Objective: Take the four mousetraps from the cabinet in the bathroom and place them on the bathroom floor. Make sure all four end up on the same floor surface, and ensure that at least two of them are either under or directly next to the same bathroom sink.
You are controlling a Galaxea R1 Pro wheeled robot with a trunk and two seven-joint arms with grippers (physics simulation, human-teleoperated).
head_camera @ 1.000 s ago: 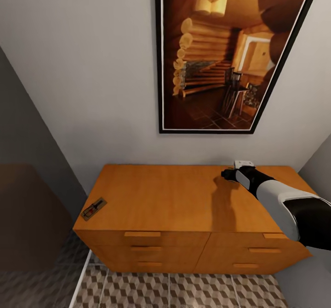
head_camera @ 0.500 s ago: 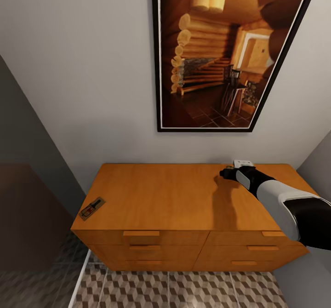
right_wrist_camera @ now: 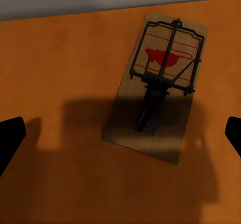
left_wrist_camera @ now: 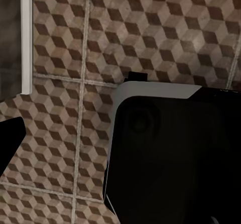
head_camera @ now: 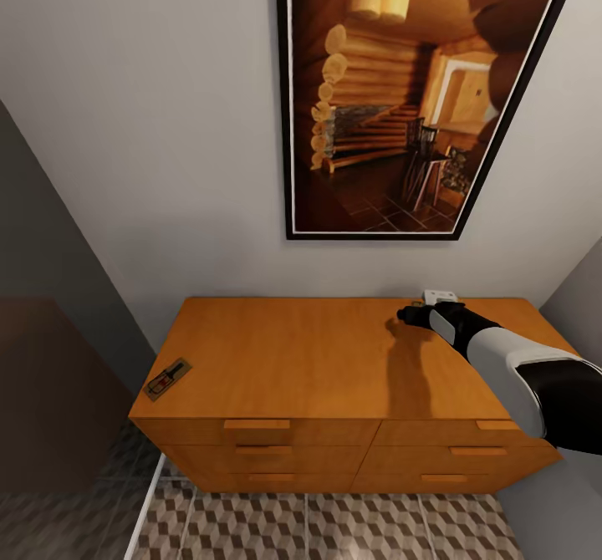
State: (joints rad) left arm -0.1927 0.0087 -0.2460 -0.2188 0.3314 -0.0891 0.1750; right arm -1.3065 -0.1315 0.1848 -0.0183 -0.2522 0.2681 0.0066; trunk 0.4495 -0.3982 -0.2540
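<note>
Right claw (head_camera: 407, 315) hangs over the back right of the cabinet (head_camera: 318, 359) top, fingers spread wide, gripping nothing; one mousetrap (right_wrist_camera: 158, 86) lies flat right under it, between the fingertips; another mousetrap (head_camera: 168, 379) sits well off at the front left corner; left claw's state I can't tell, cube-pattern bathroom floor (left_wrist_camera: 60, 48) below it.

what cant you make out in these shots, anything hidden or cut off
- Head view: the right gripper faces away over the cabinet, so its jaws and the mousetrap beneath it are hidden.
- Head view: the mousetrap at the left front corner is too small for detail.
- Right wrist view: the fingertips are cut off by the edges, either side of a mousetrap.
- Left wrist view: a dark body blocks much of the bathroom floor; gripper state unclear.
</note>
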